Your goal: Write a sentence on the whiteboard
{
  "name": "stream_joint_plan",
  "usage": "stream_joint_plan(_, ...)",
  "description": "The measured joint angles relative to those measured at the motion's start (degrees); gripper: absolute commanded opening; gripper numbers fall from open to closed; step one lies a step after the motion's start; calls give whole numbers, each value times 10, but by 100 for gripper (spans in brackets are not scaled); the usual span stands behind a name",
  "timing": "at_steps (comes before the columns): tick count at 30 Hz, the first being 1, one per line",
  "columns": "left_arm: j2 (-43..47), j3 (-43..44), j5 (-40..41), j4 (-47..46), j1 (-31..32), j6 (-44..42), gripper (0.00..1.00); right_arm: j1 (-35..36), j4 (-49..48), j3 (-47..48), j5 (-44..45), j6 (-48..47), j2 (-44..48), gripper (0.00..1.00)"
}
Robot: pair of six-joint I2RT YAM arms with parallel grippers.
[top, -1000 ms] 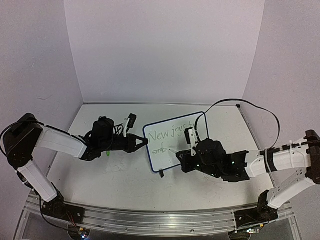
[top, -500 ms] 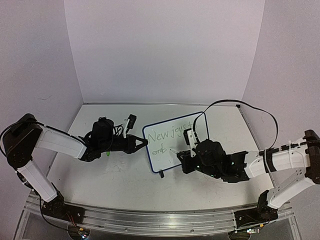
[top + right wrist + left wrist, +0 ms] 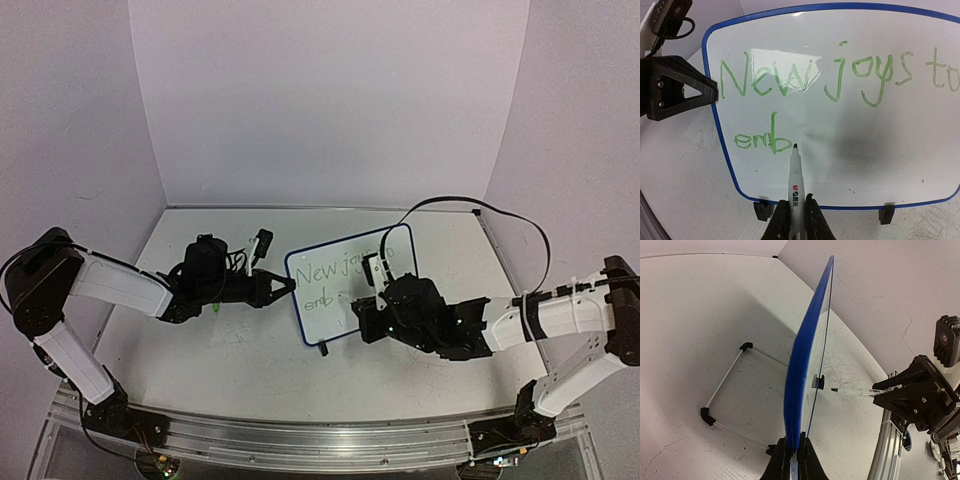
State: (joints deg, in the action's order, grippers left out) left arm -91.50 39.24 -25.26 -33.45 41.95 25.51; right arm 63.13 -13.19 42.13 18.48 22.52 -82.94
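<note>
left end effector [image 3: 286, 286]: clenched on the left rim of the whiteboard [image 3: 335, 308], fingers pinching the blue edge; board rising edge-on straight ahead of the fingertips in its own wrist view [image 3: 792, 460].
right end effector [image 3: 795, 216]: clenched around a marker [image 3: 795, 182], barrel gripped near its rear, tip pointing forward, away from the fingers.
whiteboard [image 3: 875, 160]: directly ahead of the right end effector, written face toward it, standing on its lower edge on the desk [image 3: 240, 355].
sentence [image 3: 839, 80]: green, unfinished; "New joys to" on the upper line, "emb" on the lower line, forward and slightly left of the right end effector.
marker tip: just right of the "b", at the board face; contact itself not clear.
feet [image 3: 761, 210]: two, black, under the lower rim, one to each side of the right end effector.
wire stand [image 3: 725, 385]: on the back of the board, the side away from the right end effector; left of the left end effector in its wrist view.
desk: white, scuffed, faint grey scribbles beyond the board.
</note>
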Motion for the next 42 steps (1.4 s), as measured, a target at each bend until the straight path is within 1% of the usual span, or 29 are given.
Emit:
stream_joint_plan(23,0,0,0,1,0,0,0,-8,3,25,-21,-24,-35,0)
stream_joint_plan(42,1,0,0,4,0,0,0,-7,0,34,0,-9,-51,0)
